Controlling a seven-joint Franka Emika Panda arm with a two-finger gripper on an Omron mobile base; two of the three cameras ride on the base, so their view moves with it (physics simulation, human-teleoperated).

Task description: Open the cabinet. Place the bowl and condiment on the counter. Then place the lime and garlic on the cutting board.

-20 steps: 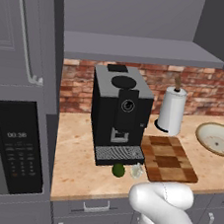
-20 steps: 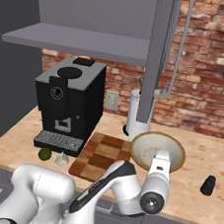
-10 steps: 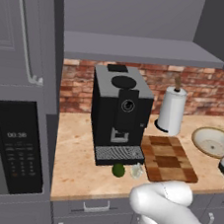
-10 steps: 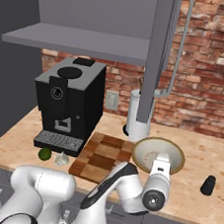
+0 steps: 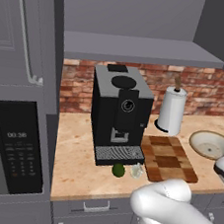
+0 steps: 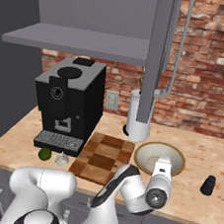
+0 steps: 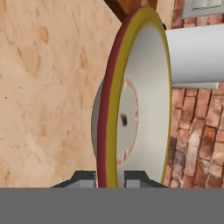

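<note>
My end effector [image 7: 109,177] is pinched on the rim of the bowl [image 6: 159,158], one finger on each side of the tan-brown edge, as the hand view shows up close. In the right base view the bowl sits on the table [image 6: 193,193] with my hand at its 6 o'clock edge. The cutting board [image 6: 102,157] lies just beside the bowl at its 9 o'clock, bare on top. The condiment [image 6: 208,185] stands upright on the table at the bowl's 3 o'clock, well apart from it.

The lime [image 5: 119,170] and the garlic [image 5: 136,170] rest side by side on the table, at 6 o'clock of the coffee machine [image 5: 119,116] by its drip tray, with the garlic nearer the board's front corner. I cannot tell whether the garlic touches the board. The paper-towel roll [image 5: 172,110] stands at the board's 12 o'clock, against the brick wall [image 6: 212,76].

The cabinet [image 5: 141,50] is open, its shelf exposed, and one door [image 6: 158,55] is swung out edge-on above the roll.
</note>
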